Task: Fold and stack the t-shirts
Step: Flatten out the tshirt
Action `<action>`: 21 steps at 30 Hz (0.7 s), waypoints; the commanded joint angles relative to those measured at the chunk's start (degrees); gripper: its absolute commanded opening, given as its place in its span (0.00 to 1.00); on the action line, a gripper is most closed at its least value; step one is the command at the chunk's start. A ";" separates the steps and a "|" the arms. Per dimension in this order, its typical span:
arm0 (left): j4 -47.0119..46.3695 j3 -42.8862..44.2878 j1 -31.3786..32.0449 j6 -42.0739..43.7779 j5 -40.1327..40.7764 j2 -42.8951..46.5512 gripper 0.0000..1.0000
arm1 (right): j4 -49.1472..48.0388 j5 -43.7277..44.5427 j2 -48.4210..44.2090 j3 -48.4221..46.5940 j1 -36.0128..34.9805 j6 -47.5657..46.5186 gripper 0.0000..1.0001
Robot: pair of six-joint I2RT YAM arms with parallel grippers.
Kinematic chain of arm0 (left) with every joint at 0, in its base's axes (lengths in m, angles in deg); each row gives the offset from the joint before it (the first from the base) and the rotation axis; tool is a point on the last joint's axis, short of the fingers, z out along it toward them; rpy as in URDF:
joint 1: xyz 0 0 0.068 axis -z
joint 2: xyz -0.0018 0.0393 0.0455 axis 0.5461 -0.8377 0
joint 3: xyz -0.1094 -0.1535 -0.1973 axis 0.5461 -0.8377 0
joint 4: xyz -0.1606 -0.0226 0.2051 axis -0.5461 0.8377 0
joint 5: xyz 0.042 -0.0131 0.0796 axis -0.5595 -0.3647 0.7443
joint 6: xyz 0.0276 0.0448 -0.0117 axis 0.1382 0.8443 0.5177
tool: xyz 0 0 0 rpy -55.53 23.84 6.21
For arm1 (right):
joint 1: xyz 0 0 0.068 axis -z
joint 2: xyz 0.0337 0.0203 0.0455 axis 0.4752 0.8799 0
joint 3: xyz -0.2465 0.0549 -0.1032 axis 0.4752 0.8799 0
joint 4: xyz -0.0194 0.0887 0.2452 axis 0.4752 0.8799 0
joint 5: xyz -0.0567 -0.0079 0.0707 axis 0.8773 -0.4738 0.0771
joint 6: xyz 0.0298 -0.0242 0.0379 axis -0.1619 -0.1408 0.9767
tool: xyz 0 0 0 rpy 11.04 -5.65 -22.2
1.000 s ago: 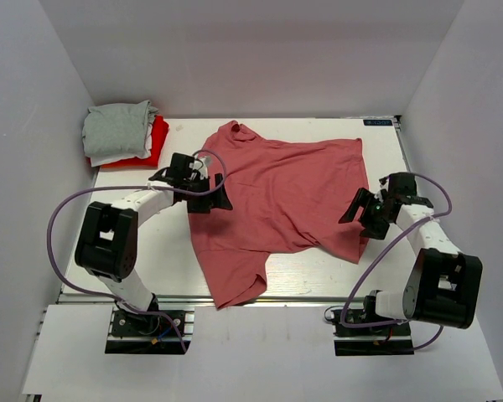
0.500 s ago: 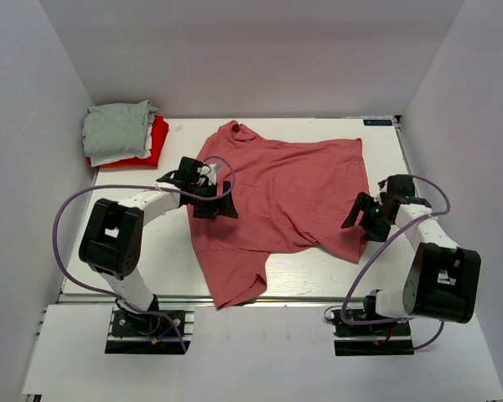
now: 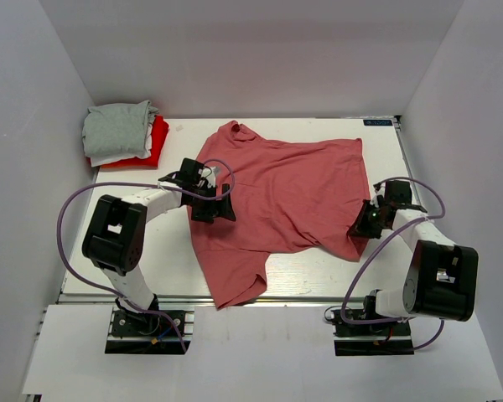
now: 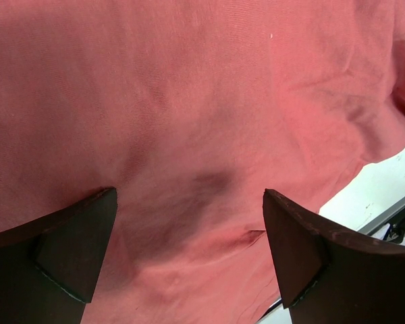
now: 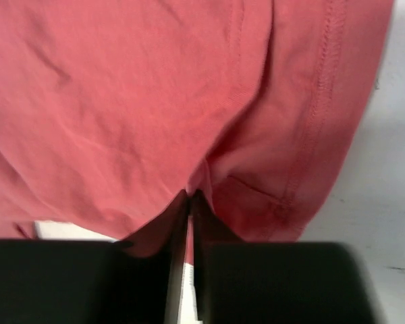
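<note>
Right fingers [image 5: 155, 256], wide apart a second ago, are now clamped on the pink shirt [image 3: 293, 188] by its hem near the table's [image 3: 318, 280] right edge. Left gripper [image 3: 211, 201] hangs spread above the shirt's opposite side. I judge the fold can start.

**Setting: robotics lab test cell**, as your top camera shows it.

- Enclosure: plain white walls [image 3: 235, 59] close in your work area at the back and on both sides (matte, with nothing on them).
- Table [image 3: 168, 260]: flat and white, with a bare aluminium rail [image 3: 318, 299] along the near edge.
- Mounts: your left arm [image 3: 113, 239] and right arm [image 3: 440, 280] each stand on a black base plate [image 3: 147, 325] bolted at that edge.
- Wiring: purple cables [image 3: 59, 239] loop free beside each arm.
- Label [image 3: 377, 122]: small and dark, at the far right corner (too small to read).
- Items on the table: one salmon-pink t-shirt [image 3: 285, 193] spread out, and a folded stack [image 3: 121, 134] of grey, white and red at the far left corner.
</note>
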 commanded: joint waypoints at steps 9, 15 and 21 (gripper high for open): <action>3.69 -1.70 0.05 -0.15 8.32 0.43 1.00 | 1.01 7.05 -4.82 -2.96 0.32 1.92 0.00; 3.69 -1.70 0.05 -0.15 9.38 0.43 1.00 | 5.76 11.63 -9.66 -7.97 0.40 3.07 0.00; 5.45 -1.17 -0.48 -0.15 10.78 0.43 1.00 | 9.80 18.82 -8.09 -11.66 0.67 3.51 0.00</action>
